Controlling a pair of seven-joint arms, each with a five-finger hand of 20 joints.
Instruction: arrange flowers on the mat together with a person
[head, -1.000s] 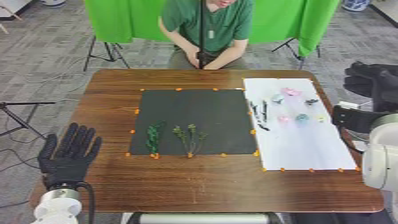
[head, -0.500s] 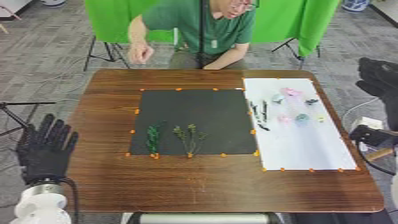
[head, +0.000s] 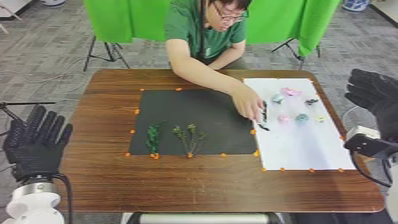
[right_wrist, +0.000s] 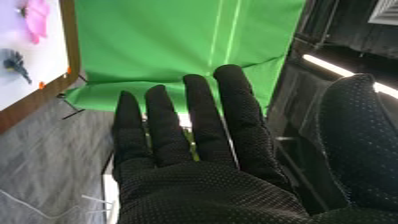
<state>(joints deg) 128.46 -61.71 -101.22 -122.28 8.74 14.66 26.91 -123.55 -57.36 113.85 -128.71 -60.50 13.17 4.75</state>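
We see a person's hand (head: 246, 104) at the right of centre in the head view, down at the dark twigs (head: 264, 127) along the white sheet's (head: 306, 150) left edge; whether it grips one, we cannot tell. A leafy green sprig (head: 153, 140) and a paler sprig (head: 190, 142) lie on the lower part of the black mat (head: 195, 110), at centre-left of the frame. The pink flower (head: 291, 92) and other small blooms sit on the sheet at upper right.

Our left robot hand (head: 34, 142), at the left edge, has straight, slightly parted fingers; our right robot hand (head: 373, 94), at the right edge, is spread and holds nothing.

We judge it the person's turn. If we swung the right hand over the sheet now, we might strike that forearm. The twigs lie close together, so lifting one could drag its neighbour, and a trailing sleeve or wrist could nudge the small blooms.
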